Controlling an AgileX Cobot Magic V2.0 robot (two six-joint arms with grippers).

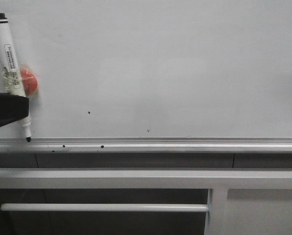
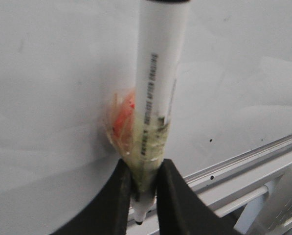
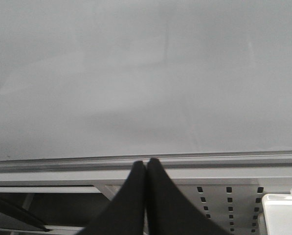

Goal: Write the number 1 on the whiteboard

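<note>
The whiteboard (image 1: 175, 63) fills the front view, pale grey-white, with a silver bottom rail (image 1: 185, 143). No marker stroke for the number 1 shows on it, only small black specks. My left gripper (image 2: 145, 171) is shut on a white marker pen (image 2: 158, 93) wrapped in clear tape. In the front view the gripper (image 1: 11, 108) is at the far left, and the pen (image 1: 9, 58) stands nearly upright with its black tip (image 1: 28, 139) down at the rail. My right gripper (image 3: 146, 164) is shut and empty, in front of the rail (image 3: 224, 159); it does not show in the front view.
An orange-red round thing (image 1: 29, 82) is taped to the pen, and it also shows in the left wrist view (image 2: 123, 115). Below the rail are a grey frame (image 1: 136, 177) and a white bar (image 1: 101, 207). A perforated panel (image 3: 234, 200) is under the right gripper.
</note>
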